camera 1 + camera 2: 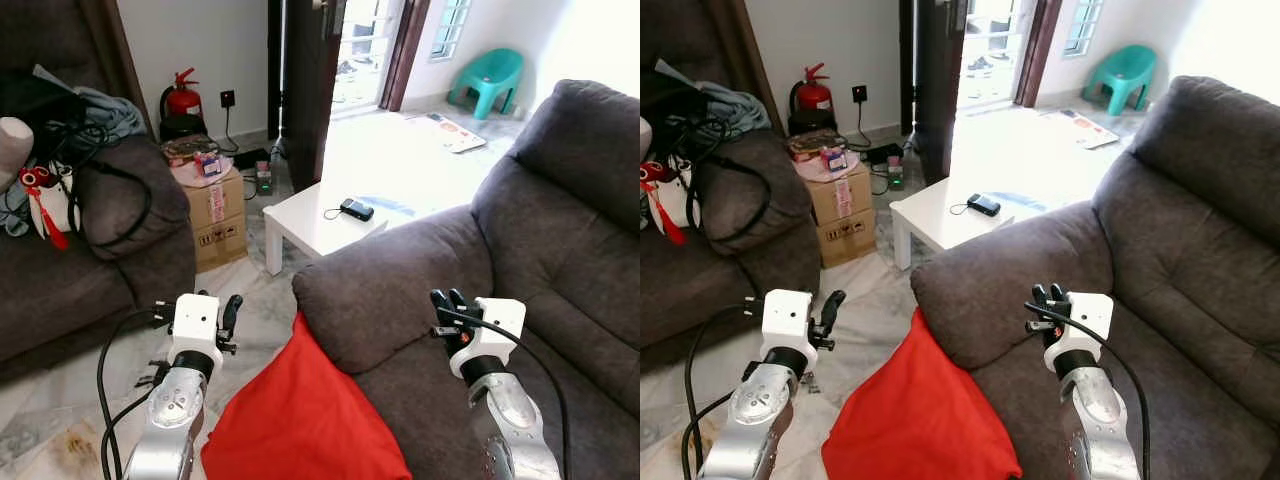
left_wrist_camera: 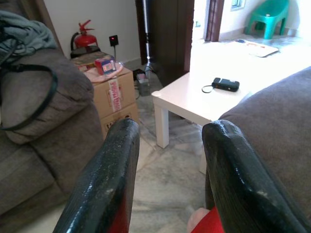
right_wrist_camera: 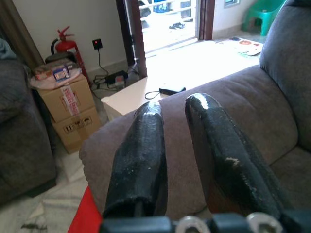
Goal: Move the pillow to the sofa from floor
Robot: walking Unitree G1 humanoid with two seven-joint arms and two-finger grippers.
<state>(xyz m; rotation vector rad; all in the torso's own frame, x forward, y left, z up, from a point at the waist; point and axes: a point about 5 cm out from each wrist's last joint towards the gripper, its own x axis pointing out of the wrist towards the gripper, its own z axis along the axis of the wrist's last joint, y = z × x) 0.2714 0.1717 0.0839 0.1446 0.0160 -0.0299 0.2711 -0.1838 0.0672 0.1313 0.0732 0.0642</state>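
Observation:
A red pillow (image 1: 300, 420) lies on the floor between my two arms, leaning against the armrest of the grey sofa (image 1: 440, 270) on the right. My left gripper (image 1: 232, 312) is raised over the floor just left of the pillow's top corner. Its fingers (image 2: 104, 179) stand open with nothing between them. My right gripper (image 1: 448, 303) hovers above the sofa's seat, just behind the armrest. A narrow gap shows between its fingers (image 3: 146, 145), so it is open and holds nothing. The pillow's red edge (image 3: 85, 213) shows below the armrest in the right wrist view.
A low white table (image 1: 310, 225) with a black device (image 1: 355, 209) stands ahead, close to the armrest. A cardboard box (image 1: 215, 215) and a second sofa (image 1: 70, 270) piled with bags stand to the left. A fire extinguisher (image 1: 180, 100) and an open doorway lie beyond.

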